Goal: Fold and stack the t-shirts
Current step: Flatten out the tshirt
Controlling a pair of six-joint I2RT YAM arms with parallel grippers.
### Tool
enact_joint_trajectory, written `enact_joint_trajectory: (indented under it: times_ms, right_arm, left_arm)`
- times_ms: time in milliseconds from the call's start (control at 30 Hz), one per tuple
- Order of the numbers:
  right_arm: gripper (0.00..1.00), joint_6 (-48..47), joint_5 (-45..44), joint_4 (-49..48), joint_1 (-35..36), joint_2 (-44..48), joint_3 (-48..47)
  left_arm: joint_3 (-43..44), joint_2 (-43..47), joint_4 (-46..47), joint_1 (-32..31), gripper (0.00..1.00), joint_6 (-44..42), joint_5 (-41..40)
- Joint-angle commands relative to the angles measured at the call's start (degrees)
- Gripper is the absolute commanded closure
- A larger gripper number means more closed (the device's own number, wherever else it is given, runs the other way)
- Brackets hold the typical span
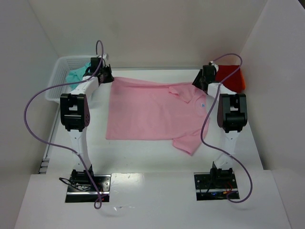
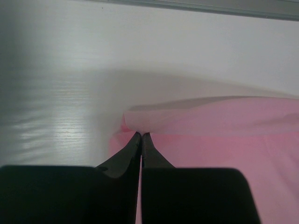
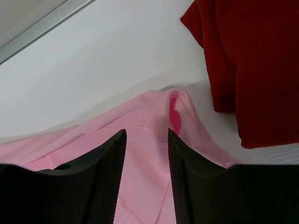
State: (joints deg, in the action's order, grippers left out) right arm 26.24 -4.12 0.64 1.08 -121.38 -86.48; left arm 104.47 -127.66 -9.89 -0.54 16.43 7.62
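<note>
Pinching pink t-shirt (image 2: 219, 140) — left-wrist view only

Pink t-shirt (image 1: 152, 109): soft matt cloth, lightly creased. Red t-shirt (image 3: 252, 60): matt cloth, fine ribbed weave. Basket (image 1: 56, 78): white plastic mesh. Table (image 2: 70, 93): white, smooth, faint grain, soft sheen. Fingers (image 3: 105, 186) of right gripper (image 3: 146, 133): black matt, finely textured inner faces.

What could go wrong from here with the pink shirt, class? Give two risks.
One: the left end effector pinches just a corner of the pink t-shirt while the right end effector stands open, so pulling may skew the cloth. Two: the red t-shirt lies close by the right one and might snag.
</note>
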Motion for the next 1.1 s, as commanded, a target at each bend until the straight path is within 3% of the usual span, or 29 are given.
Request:
enact_joint_trajectory:
  times_ms: [0, 267, 700, 833, 867, 933, 1067]
  right_arm:
    - [0.53, -1.19, 1.39, -1.44, -0.55, -0.79, -2.64]
    - [0.53, -0.66, 0.78, -1.71, -1.08, -0.79, 0.52]
    - [0.52, 1.01, -2.3, 4.89, -1.08, -5.27, -7.12]
    - [0.72, 1.01, -2.3, 4.89, -1.08, -7.11, -8.36]
    - [0.83, 1.01, -1.69, 5.41, -1.08, -7.11, -8.88]
    - [0.96, 1.01, -1.68, 5.42, -1.08, -7.11, -9.41]
    - [0.99, 1.01, -1.68, 5.42, -1.08, -4.92, -10.11]
  left_arm:
    - [2.59, -0.58, 0.66, -0.08, 1.0, -2.01, 0.73]
    - [2.59, -0.58, 0.66, -0.08, 1.0, -2.01, 0.73]
    - [3.19, -0.58, 0.13, -0.08, 1.0, -3.06, 0.21]
    - [3.81, -1.1, 0.13, -0.08, 1.0, -3.07, 0.21]
    - [3.82, -1.1, -0.39, -0.08, 1.0, -3.07, 0.21]
    - [3.82, -1.1, -0.39, -0.08, 1.0, -3.07, 0.21]
    - [3.82, -1.1, -0.39, -0.08, 1.0, -3.07, -0.32]
